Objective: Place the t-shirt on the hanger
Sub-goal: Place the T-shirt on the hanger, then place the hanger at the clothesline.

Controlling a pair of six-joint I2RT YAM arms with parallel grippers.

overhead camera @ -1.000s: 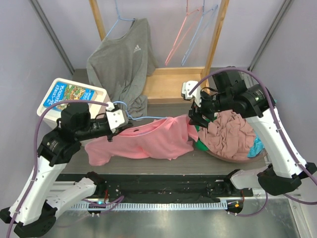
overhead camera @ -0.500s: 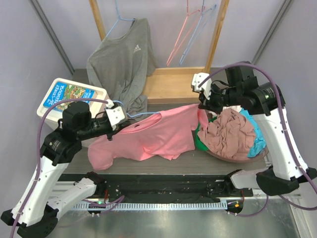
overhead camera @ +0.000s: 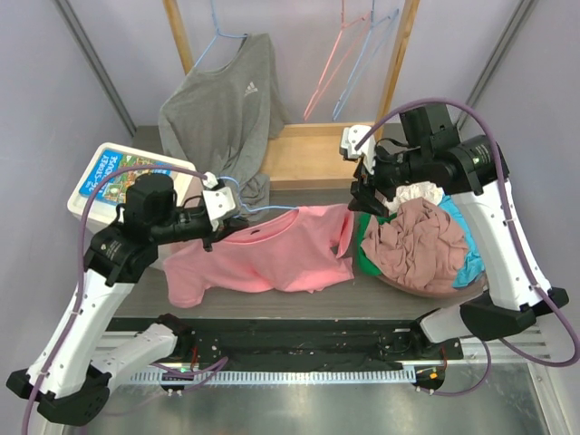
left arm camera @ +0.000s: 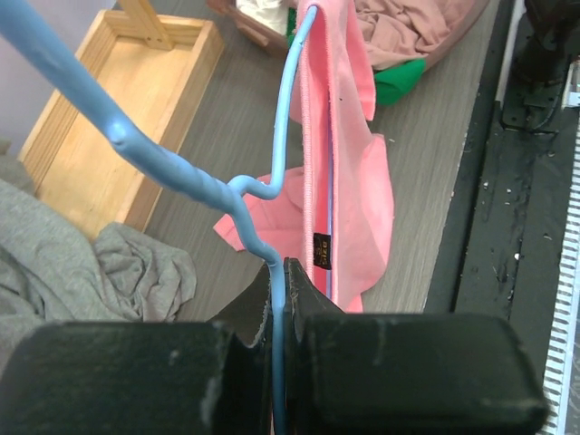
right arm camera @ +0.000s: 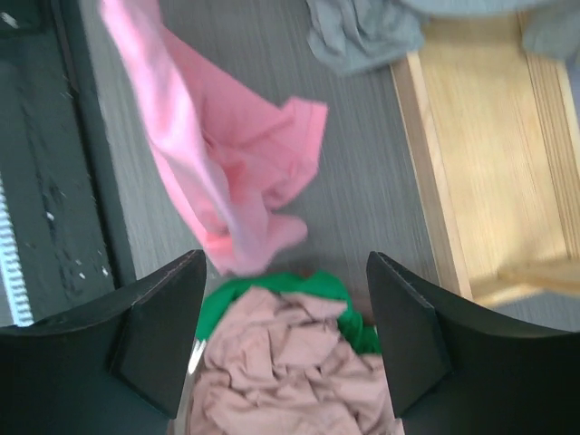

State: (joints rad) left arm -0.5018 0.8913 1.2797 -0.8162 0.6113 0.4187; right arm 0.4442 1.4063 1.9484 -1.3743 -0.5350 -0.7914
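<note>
The salmon-pink t-shirt hangs in the air from the hanger between the arms. My left gripper is shut on the light-blue hanger just below its hook. In the left wrist view the jaws pinch the hanger wire, and the hanger's frame runs along and into the t-shirt's collar. My right gripper is open and empty, above the t-shirt's right edge. In the right wrist view its fingers stand wide apart in front of the clothes in the basket.
A basket at the right holds a mauve-pink garment and green cloth. A grey long-sleeved top hangs on the wooden rack at the back. A white box stands at the left. Pink and blue hangers hang at the back.
My right gripper pulled the t-shirt's right edge up and to the right, then let go. The edge now hangs loose above the table. My left gripper with the hanger shifted slightly.
</note>
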